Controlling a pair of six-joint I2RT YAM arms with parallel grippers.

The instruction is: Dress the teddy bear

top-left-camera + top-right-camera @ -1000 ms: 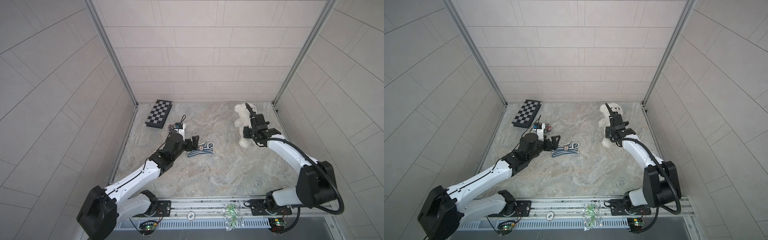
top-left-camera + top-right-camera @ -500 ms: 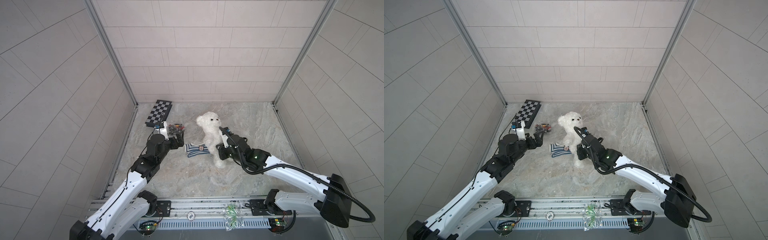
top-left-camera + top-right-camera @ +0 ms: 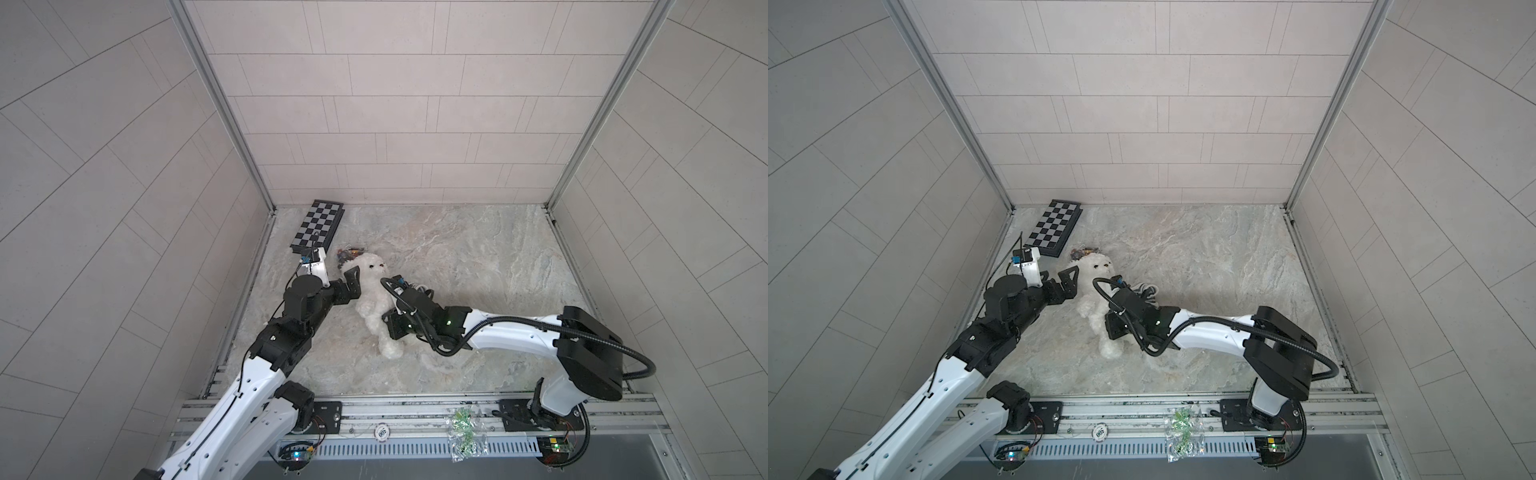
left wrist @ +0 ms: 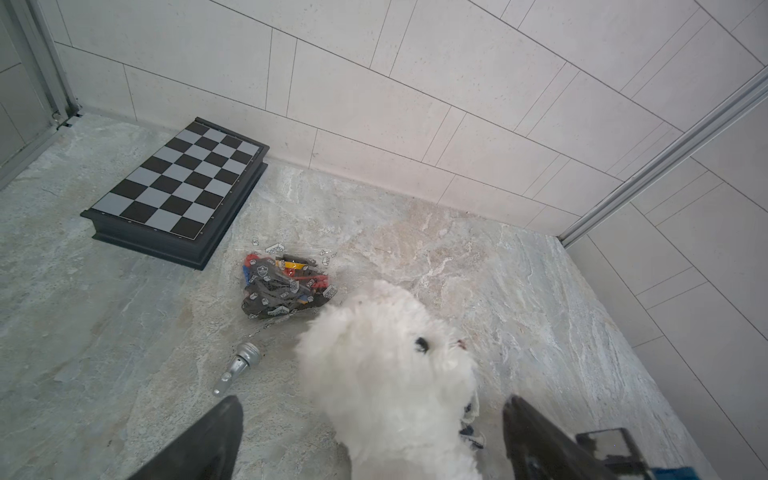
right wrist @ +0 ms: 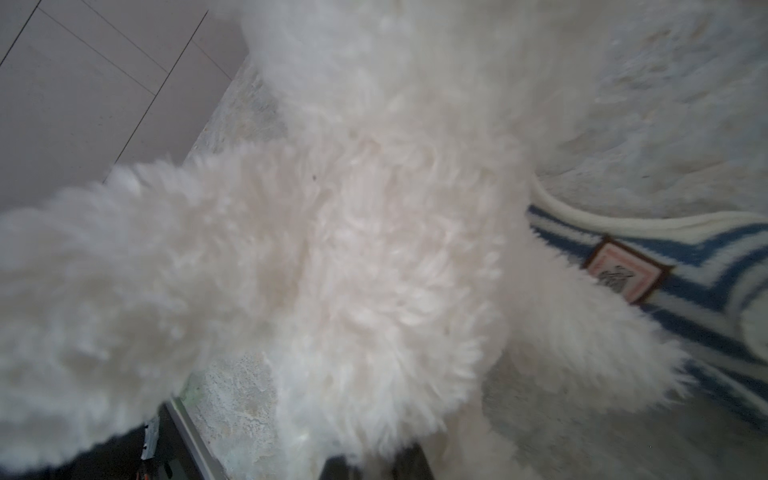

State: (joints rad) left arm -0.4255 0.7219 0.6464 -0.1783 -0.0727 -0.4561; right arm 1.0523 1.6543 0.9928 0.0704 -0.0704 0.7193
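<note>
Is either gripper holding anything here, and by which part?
The right gripper is shut on the teddy bear at its lower body, beside a leg. The left gripper stands open around its upper body, gripping nothing.

**Operator:** What's different from a second ago?

**Spotter:** Your right gripper (image 3: 388,326) has hauled the teddy bear (image 3: 372,299) away from the right wall. It carried it across the striped shirt (image 5: 685,266) to left of centre.

**Operator:** It stood upright half a second ago.

**Spotter:** Now it leans, with its head just beside the bag of bricks (image 4: 286,282). Your left gripper (image 4: 372,399) left the shirt, drew back, then a little further left. Its spread jaws now straddle the bear's upper body.
</note>
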